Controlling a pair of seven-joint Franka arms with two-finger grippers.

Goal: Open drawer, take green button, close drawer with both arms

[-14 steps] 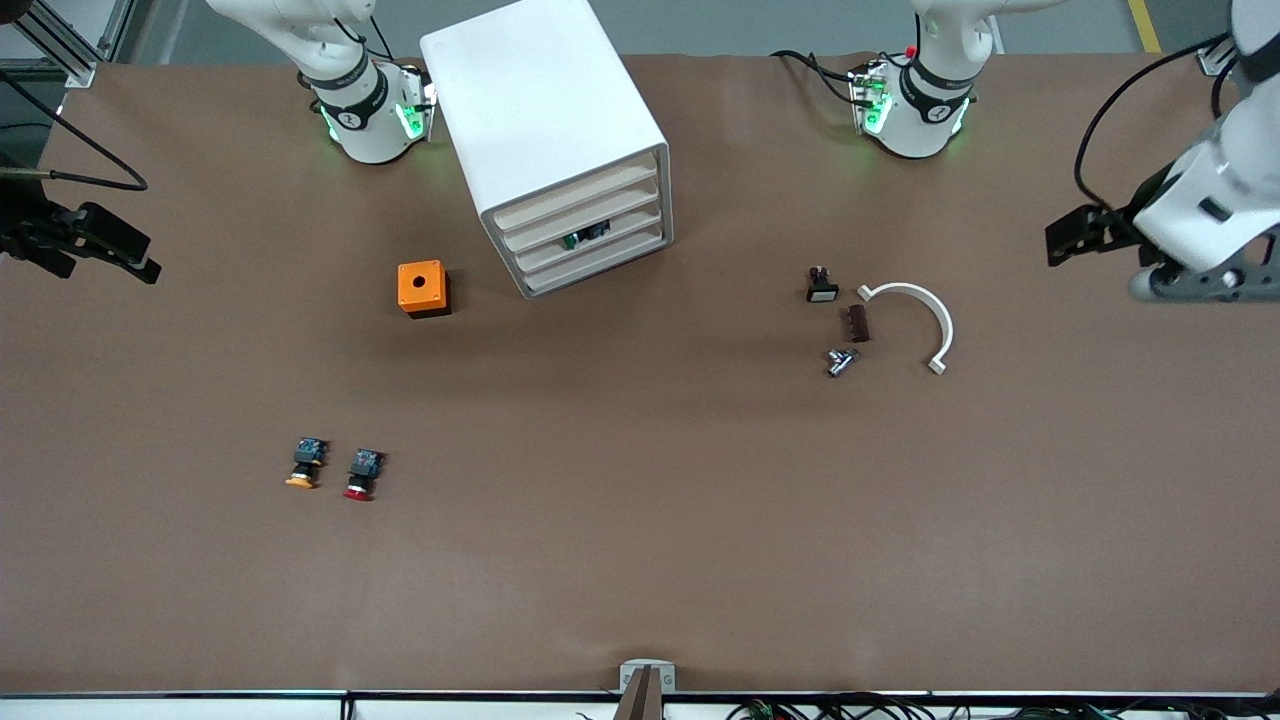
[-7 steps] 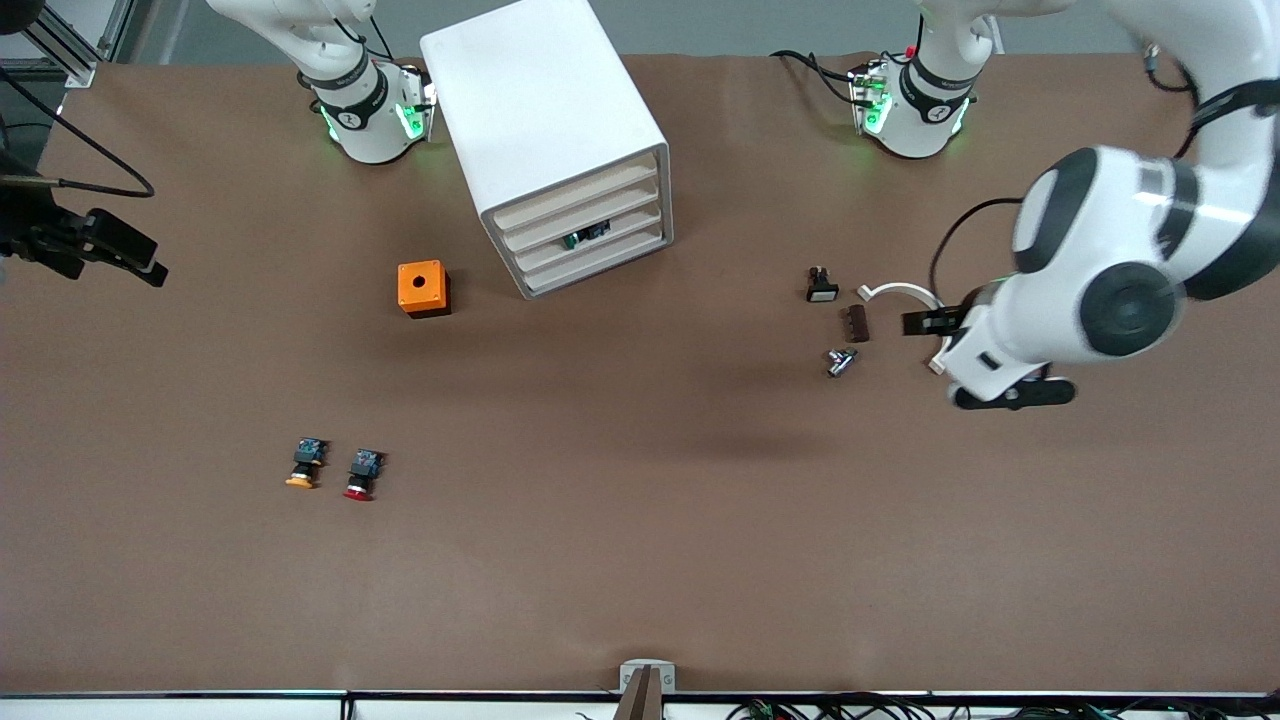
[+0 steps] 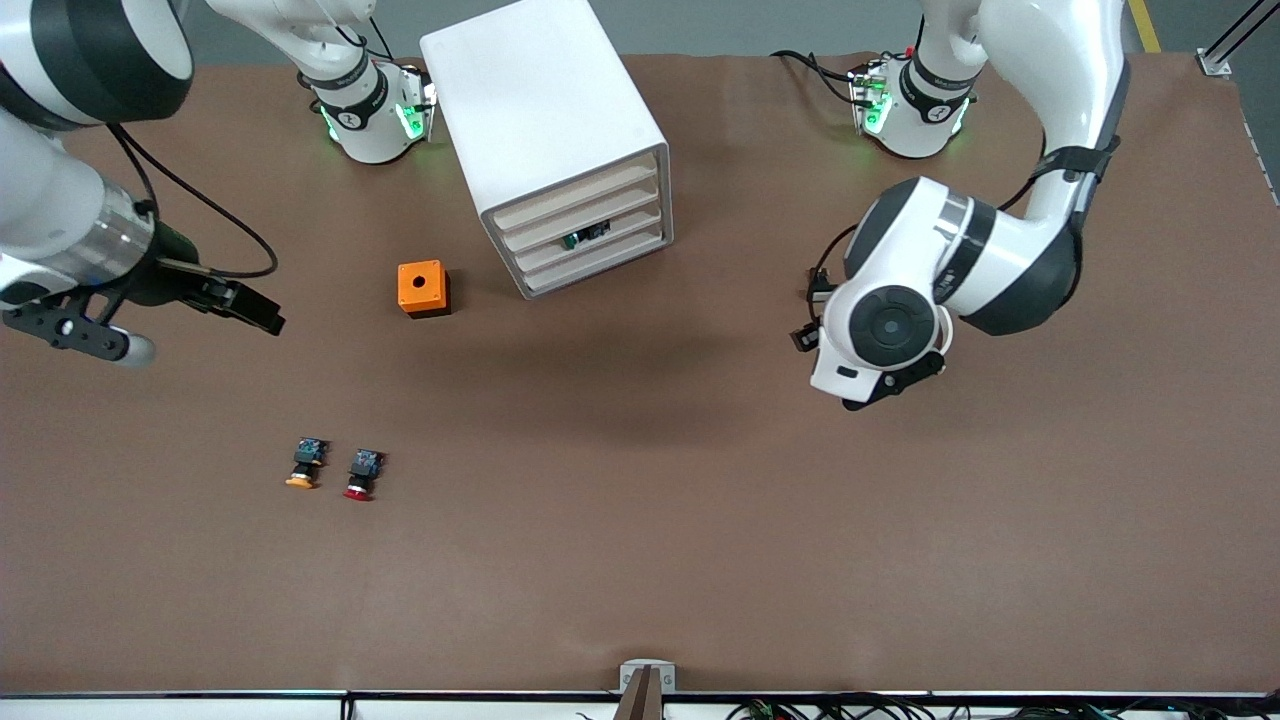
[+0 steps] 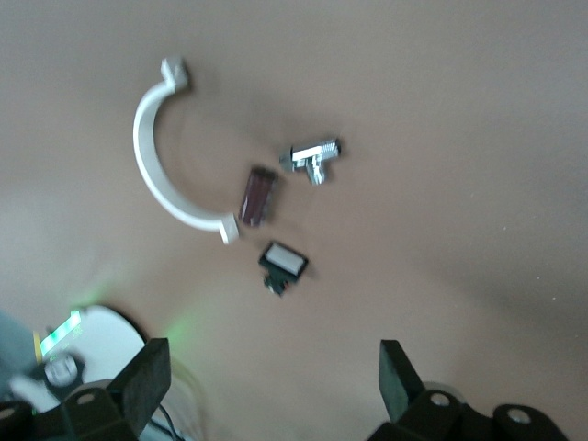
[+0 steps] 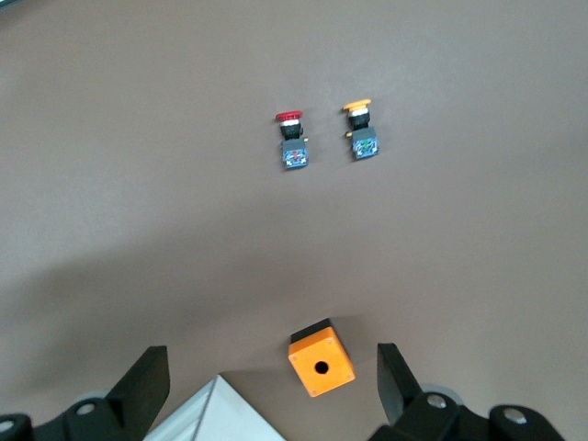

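A brown table (image 3: 640,560) fills the front view, with a white cabinet (image 3: 545,130) standing near the arms' bases. Its four drawers are all pushed in, and the third drawer (image 3: 590,239) shows the green button (image 3: 584,236) through its front slot. Over the last second both arms have swung in from the table's ends. The left gripper (image 3: 806,325) now hangs over the small parts toward the left arm's end, hiding most of them, and the right gripper (image 3: 262,316) is over bare table toward the right arm's end, beside the orange box (image 3: 423,288). Nothing is touched yet, so I judge the drawer-opening step only begun.

In the left wrist view the black fingers (image 4: 142,381) stand spread wide and empty above a white curved clip (image 4: 158,161), a brown block (image 4: 259,196), a metal fitting (image 4: 312,159) and a white-faced switch (image 4: 283,265).

In the right wrist view the fingers (image 5: 145,381) are likewise spread and empty, above the box, a cabinet corner, and the red-capped button (image 5: 292,138) and orange-capped button (image 5: 362,130).
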